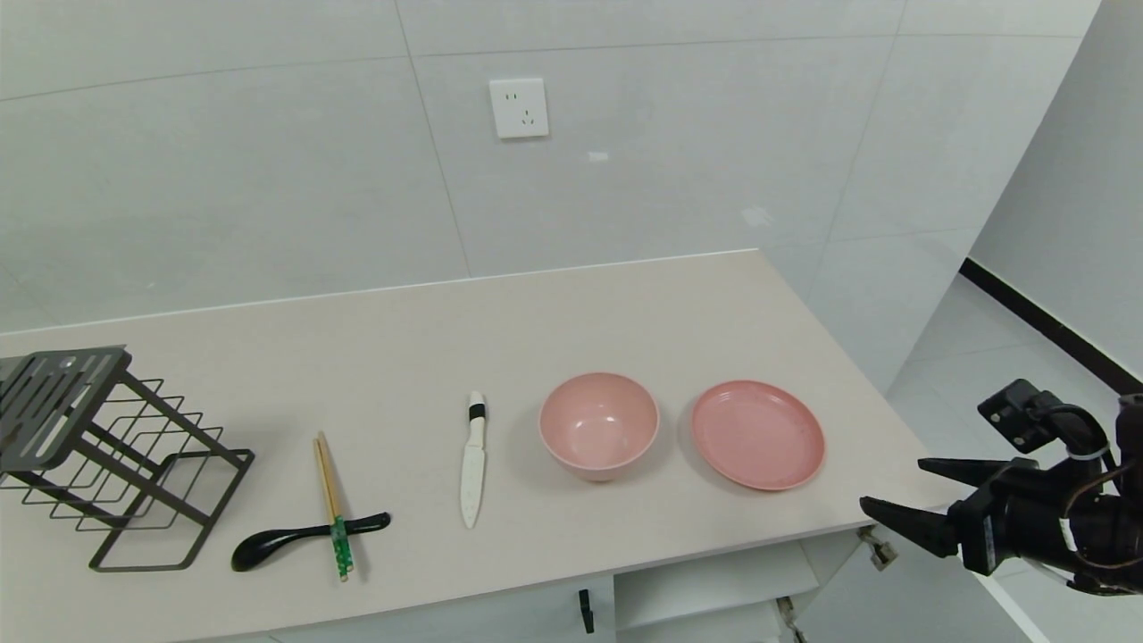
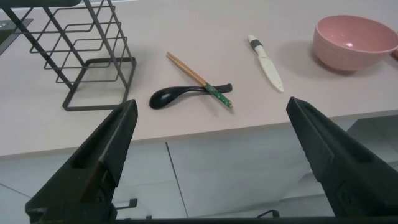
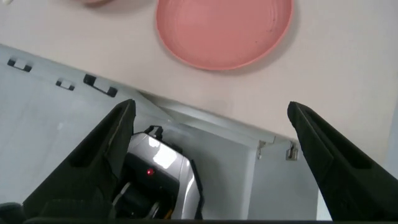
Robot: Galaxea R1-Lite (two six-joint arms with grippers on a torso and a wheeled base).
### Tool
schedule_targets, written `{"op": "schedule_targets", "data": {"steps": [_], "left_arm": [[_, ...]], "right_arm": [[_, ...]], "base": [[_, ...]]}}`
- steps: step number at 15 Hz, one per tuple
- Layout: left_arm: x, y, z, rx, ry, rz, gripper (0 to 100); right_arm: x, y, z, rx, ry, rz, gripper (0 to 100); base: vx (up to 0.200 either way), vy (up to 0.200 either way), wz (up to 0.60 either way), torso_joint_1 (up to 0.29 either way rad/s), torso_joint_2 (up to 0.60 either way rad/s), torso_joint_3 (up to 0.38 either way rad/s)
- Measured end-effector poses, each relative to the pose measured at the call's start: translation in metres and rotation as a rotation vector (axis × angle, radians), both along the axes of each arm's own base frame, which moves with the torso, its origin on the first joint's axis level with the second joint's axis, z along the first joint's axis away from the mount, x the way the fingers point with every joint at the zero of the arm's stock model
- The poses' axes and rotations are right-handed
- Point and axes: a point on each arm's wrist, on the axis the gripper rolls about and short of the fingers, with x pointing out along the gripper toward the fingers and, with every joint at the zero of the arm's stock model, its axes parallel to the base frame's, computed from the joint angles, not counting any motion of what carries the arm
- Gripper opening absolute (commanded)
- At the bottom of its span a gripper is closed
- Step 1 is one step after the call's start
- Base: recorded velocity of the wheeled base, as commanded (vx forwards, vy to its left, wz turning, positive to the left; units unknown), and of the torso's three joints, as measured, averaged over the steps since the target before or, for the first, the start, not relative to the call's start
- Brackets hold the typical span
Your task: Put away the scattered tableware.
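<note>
Pink bowl (image 1: pixel 598 427) beside pink plate (image 1: pixel 757 434), right gripper (image 1: pixel 891 483) spread wide

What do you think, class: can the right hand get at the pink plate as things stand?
Probably yes. The right hand hangs open just off the end of the counter, the pink plate lies nearest that end, and nothing stands between them.

1. The rack (image 1: pixel 67 393) was matt black metal wire.
2. The spoon (image 1: pixel 259 545) was glossy black; the chopsticks (image 1: pixel 329 482) looked wooden.
3. The bowl (image 1: pixel 598 429) and plate (image 1: pixel 757 435) looked like smooth pink plastic, the bowl shinier.
4. The countertop (image 1: pixel 402 357) was matt and faintly grained.
</note>
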Motion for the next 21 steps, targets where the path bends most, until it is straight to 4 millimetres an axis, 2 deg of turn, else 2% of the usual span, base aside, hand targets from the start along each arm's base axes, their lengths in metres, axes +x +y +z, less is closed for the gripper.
{"op": "schedule_targets", "data": {"steps": [15,21], "left_arm": [[0.0,0.0,0.0,-0.008,0.0,0.0,100],[0.0,0.0,0.0,-0.008,0.0,0.0,100]], "right_arm": [[0.111,0.015,-0.023,0.007,-0.072,-0.004,100],[0.146,0.019,-0.047,0.007,-0.046,-0.022,100]], "base": [[0.0,0.0,0.0,0.0,0.0,0.0],[0.0,0.0,0.0,0.0,0.0,0.0]]}}
